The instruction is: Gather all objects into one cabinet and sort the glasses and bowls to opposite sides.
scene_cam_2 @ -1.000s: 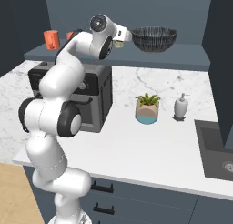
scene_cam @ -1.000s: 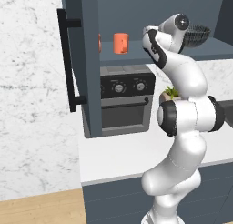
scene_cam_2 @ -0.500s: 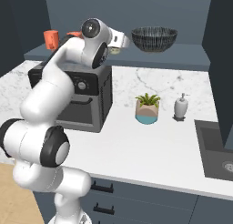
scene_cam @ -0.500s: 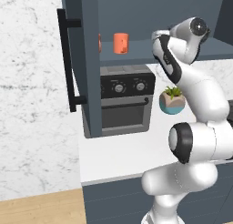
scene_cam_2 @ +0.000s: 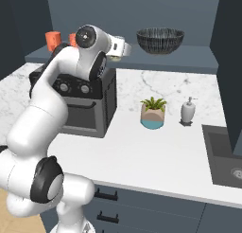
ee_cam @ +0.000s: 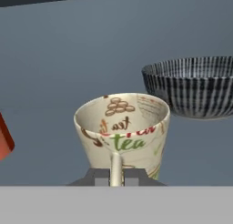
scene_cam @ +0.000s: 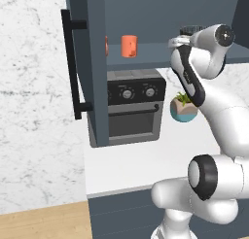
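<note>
In the hand view my gripper (ee_cam: 116,176) is shut on the handle of the beige patterned cup (ee_cam: 122,129), which is upright with its mouth towards the camera. The wide dark bowl (ee_cam: 195,86) sits just behind it to the right, and an orange cup (ee_cam: 4,139) shows at the left edge. From the right base view the gripper (scene_cam_2: 122,48) hovers at the open cabinet's shelf (scene_cam_2: 194,58), left of the bowl (scene_cam_2: 159,39) and right of two orange cups (scene_cam_2: 53,38). The left base view shows an orange cup (scene_cam: 129,45) on the shelf beside the open cabinet door (scene_cam: 92,63).
The door's long black handle (scene_cam: 73,68) juts out at the left. Under the shelf stand a toaster oven (scene_cam_2: 80,102), a plant pot (scene_cam_2: 153,114) and a soap dispenser (scene_cam_2: 188,111) on the marble counter. A sink (scene_cam_2: 224,156) lies at the right.
The arm's elbow and lower links have swung down and outward. The hand has stayed at the shelf with the beige cup, shifting only slightly.
</note>
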You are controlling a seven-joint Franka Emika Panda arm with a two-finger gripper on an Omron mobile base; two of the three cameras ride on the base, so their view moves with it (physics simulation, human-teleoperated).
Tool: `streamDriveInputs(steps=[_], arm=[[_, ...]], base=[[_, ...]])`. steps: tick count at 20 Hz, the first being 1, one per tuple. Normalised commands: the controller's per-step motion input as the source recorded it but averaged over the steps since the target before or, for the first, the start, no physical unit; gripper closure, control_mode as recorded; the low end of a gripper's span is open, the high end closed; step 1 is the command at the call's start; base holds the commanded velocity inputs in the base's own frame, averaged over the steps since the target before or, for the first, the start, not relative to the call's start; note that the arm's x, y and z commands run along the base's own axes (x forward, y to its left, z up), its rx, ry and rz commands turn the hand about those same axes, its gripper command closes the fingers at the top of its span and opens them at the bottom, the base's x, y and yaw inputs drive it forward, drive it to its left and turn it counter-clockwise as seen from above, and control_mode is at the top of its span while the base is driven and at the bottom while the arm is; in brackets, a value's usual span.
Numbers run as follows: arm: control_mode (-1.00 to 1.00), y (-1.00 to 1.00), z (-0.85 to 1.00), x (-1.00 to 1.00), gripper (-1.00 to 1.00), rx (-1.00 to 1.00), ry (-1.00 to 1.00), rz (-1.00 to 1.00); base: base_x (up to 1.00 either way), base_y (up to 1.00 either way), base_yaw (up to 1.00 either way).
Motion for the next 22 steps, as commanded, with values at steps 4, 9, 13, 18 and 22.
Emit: streamDriveInputs(steps=[4,9,13,18,22], arm=[[-1.0,0.14,0.21,-0.3,1.0,0.0,0.07,0.04],[-1.0,0.46,0.09,-0.14,1.0,0.0,0.05,0.21],[-1.0,0.61,0.0,-0.19,1.0,0.0,0.0,0.35],[-1.0,0.7,0.0,-0.31,1.0,0.0,0.0,0.37],[-1.0,0.7,0.01,-0.36,1.0,0.0,0.0,0.29]], base=[[0.0,0.0,0.0],[0.0,0.0,0.0],[0.0,0.0,0.0],[0.0,0.0,0.0],[0.0,0.0,0.0]])
